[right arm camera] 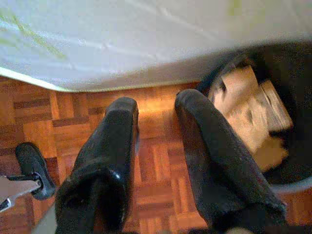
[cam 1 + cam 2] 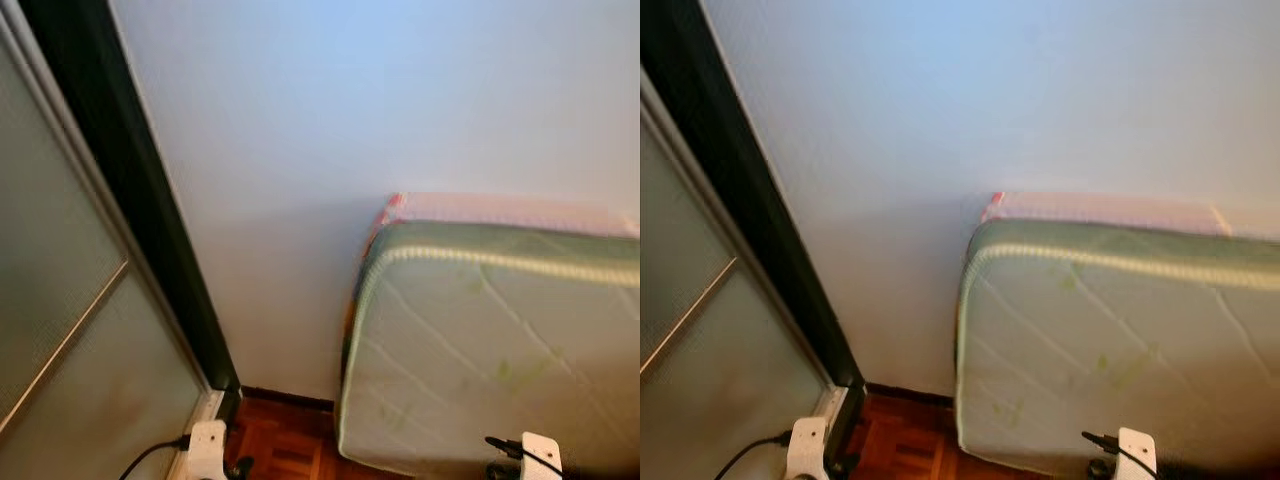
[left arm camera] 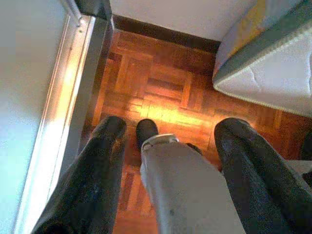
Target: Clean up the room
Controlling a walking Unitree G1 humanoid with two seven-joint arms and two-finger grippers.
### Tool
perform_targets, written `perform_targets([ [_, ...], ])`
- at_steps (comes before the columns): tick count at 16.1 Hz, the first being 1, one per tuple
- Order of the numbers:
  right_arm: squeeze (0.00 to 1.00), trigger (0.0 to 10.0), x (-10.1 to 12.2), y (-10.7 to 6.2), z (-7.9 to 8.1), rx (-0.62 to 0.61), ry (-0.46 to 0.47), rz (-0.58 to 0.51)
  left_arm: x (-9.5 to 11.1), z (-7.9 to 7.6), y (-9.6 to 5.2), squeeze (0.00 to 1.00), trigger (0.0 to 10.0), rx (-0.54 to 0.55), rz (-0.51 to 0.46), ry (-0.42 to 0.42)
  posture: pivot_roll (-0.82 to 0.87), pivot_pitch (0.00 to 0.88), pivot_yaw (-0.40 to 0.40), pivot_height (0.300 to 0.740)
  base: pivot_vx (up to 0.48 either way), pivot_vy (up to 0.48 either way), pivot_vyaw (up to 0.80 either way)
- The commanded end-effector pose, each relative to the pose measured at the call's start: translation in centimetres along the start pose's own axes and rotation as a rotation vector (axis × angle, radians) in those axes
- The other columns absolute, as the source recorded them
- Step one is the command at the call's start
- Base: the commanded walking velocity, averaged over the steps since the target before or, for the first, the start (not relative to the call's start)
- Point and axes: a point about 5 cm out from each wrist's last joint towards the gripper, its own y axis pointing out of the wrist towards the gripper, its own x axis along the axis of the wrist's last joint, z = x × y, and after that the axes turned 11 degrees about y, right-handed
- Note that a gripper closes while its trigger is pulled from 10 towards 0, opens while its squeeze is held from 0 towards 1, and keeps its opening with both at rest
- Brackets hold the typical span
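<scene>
Both arms hang low at my sides. In the left wrist view my left gripper [image 3: 170, 127] is open above the parquet floor [image 3: 161, 87], and my own grey leg and black foot [image 3: 147, 131] show far below between the fingers. My right gripper [image 1: 156, 102] is also open and holds nothing. It hangs over the parquet just in front of the mattress [image 1: 146, 44]. Beside it stands a dark bin [image 1: 287, 87] with crumpled brown paper or cardboard [image 1: 246, 107] inside. The white wrist ends [image 2: 207, 440] [image 2: 540, 455] peek in at the bottom of the head view.
A pale quilted mattress [image 2: 490, 350] with a pink layer behind it leans on the white wall [image 2: 350, 120] to my right. A dark-framed frosted sliding door [image 2: 70, 300] and its metal track [image 3: 73, 97] lie to my left. Bare parquet lies between them.
</scene>
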Motion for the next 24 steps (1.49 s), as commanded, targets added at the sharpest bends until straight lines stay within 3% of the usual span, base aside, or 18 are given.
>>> perform_targets([
  [1,0.0,10.0,-5.2,-0.7,1.7,0.107,-0.122,0.228,-5.1,5.2,-2.4,0.0,10.0,0.104,0.189,-0.038,0.14,0.0,-0.037,0.74,-0.296,0.0,0.0],
  [6,0.0,10.0,-4.6,-0.5,1.8,0.117,-0.234,0.206,-5.0,5.2,-2.4,0.0,10.0,0.104,0.189,-0.037,0.14,0.0,-0.039,0.74,-0.292,0.0,0.0],
  [10,0.0,10.0,-4.6,-0.4,2.1,0.116,-0.177,0.183,-4.7,5.2,-2.3,0.0,10.0,0.093,0.186,-0.023,0.12,0.0,-0.021,0.74,0.0,0.0,0.0],
  [13,0.0,10.0,-4.7,-0.4,2.3,0.078,-0.05,0.163,-4.4,5.2,-2.1,0.0,10.0,0.094,0.176,-0.025,0.11,0.0,-0.014,0.74,0.0,0.0,0.0],
  [17,0.0,10.0,-4.8,-0.3,2.8,0.065,0.013,0.166,-3.9,5.4,-2.0,0.0,10.0,0.077,0.173,0.014,0.09,0.0,0.022,0.74,0.0,0.0,0.0],
  [24,0.0,10.0,-5.2,-0.6,1.7,0.056,-0.009,0.189,-4.8,4.6,-2.1,0.0,10.0,0.058,0.197,0.029,0.08,0.0,0.0,0.74,0.0,0.0,0.0],
])
